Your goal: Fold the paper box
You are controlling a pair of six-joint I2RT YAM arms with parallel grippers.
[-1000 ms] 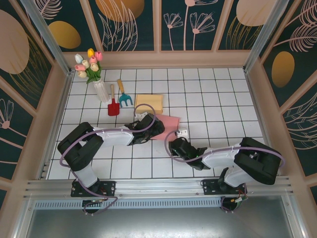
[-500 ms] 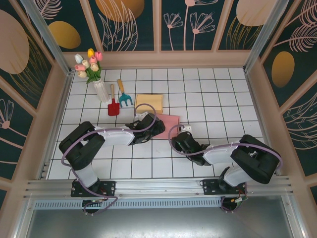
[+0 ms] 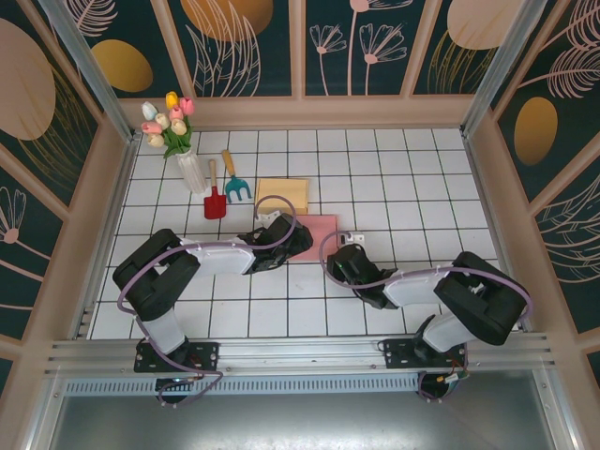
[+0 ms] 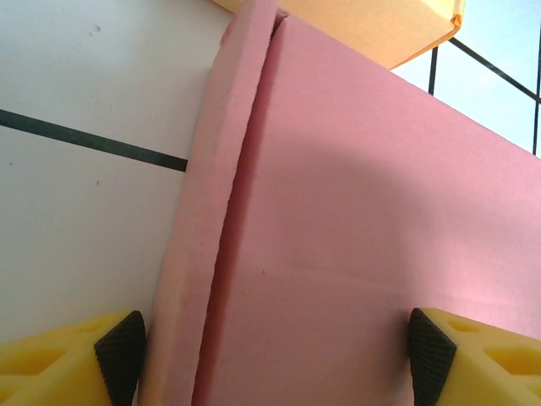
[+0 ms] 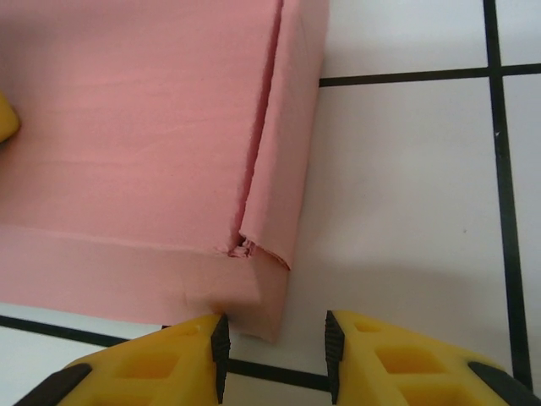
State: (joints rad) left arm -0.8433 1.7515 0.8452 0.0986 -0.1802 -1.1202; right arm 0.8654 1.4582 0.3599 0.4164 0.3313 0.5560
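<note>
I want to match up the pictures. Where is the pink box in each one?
Top external: pink box mid-table, just below the orange sheet.
Left wrist: pink box covers the middle and right, flap crease running upward.
Right wrist: pink box upper left, corner reaching bottom centre.
Shared landmark: white tiles with black lines.

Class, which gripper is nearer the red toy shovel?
Left. The left gripper sits at the left side of the pink box, right of the red shovel; the right gripper is at the box's right corner.
</note>
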